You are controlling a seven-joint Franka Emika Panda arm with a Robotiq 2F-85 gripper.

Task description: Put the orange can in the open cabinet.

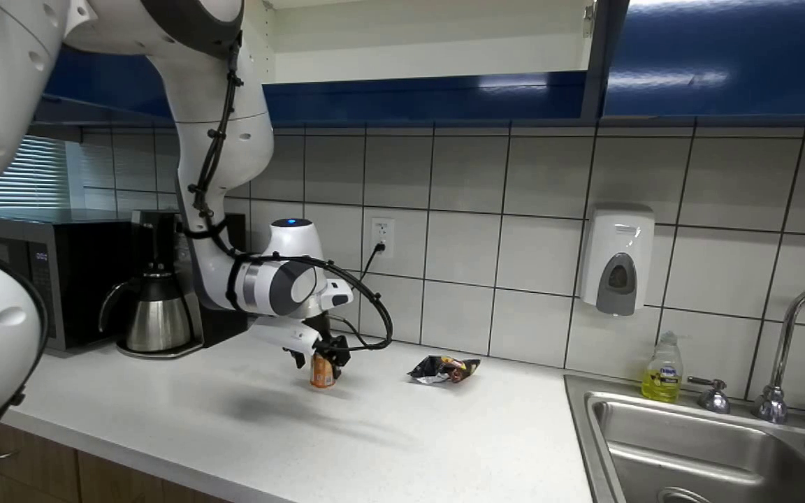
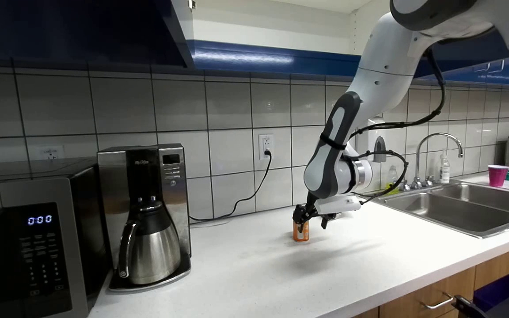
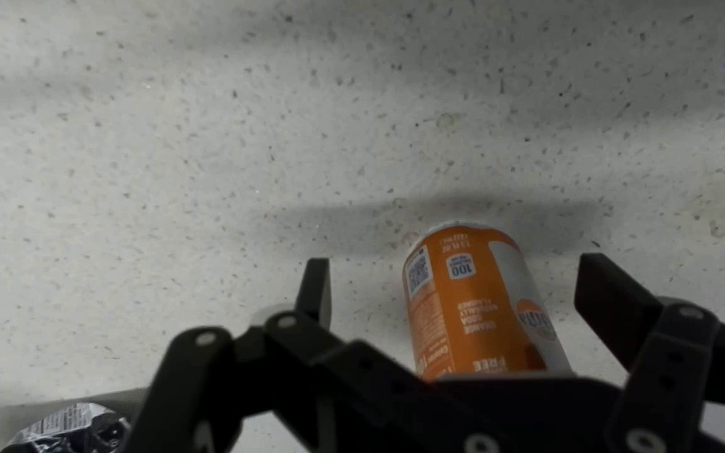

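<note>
gripper (image 3: 452,289) spread wide, nothing held; orange can (image 3: 472,302) stands upright on the counter (image 1: 458,433) between the fingers (image 3: 614,308), gap each side in wrist view; long axis vertical, so next move likely calls for squeezing straight across it

Orange can (image 1: 322,374) upright on counter (image 1: 472,440)

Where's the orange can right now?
In the wrist view, the orange can stands on the counter, lower right of centre, between the open fingers of the gripper.
</note>
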